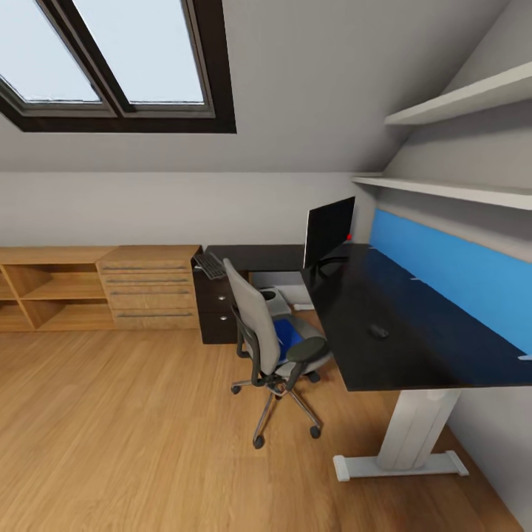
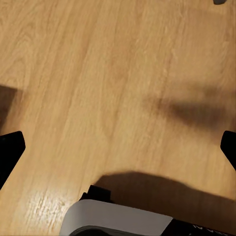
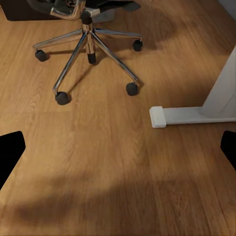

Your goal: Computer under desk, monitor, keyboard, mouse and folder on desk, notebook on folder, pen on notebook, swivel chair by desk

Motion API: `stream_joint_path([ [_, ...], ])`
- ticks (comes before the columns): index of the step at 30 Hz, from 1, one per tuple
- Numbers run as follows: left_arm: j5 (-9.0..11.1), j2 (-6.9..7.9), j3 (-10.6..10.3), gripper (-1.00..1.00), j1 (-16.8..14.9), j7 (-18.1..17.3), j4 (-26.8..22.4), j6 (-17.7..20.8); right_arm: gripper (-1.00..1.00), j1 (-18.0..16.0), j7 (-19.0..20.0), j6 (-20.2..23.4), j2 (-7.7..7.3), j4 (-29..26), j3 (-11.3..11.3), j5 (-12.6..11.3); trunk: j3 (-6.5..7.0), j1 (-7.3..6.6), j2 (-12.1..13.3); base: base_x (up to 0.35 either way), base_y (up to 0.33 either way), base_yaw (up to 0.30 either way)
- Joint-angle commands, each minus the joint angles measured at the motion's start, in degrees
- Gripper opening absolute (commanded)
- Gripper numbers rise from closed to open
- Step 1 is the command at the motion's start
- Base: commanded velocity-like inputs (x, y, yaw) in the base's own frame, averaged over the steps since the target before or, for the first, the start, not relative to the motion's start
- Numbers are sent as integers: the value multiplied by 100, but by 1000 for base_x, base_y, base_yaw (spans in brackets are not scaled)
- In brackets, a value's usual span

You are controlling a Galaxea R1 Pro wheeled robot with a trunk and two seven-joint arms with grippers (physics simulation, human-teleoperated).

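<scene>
Folder (image 1: 289,334) lies on swivel chair (image 1: 270,336) beside desk (image 1: 399,325)

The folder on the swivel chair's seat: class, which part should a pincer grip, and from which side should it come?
Grip the folder by the blue edge showing toward the front of the swivel chair seat, probably coming from the chair's open front, on the desk side. It lies flat on the cushion, with the backrest behind it and an armrest beside it, so a low, level approach looks best.
</scene>
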Motion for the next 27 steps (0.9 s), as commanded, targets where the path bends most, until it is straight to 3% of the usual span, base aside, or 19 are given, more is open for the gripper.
stream_joint_path([
  [1, -30, -11, 37, 100, -2, 1, -1, -13, 100, -5, -60, -8, 1, 4, 12, 47, -24, 23, -45, 0, 0, 0],
  [6, -31, -72, 44, 100, -2, 47, -1, -14, 100, -6, -58, -8, 0, 7, 12, 46, -114, 133, -246, 0, 0, 0],
  [15, -18, -102, 50, 100, -2, 475, -3, 93, 100, -2, -62, -10, -6, -14, 4, 50, -276, 330, -606, 0, 0, 0],
  [27, -19, -100, 40, 100, -2, 566, -9, 181, 100, -7, -58, -9, 3, -2, 21, 61, -491, 594, -1088, 0, 0, 0],
])
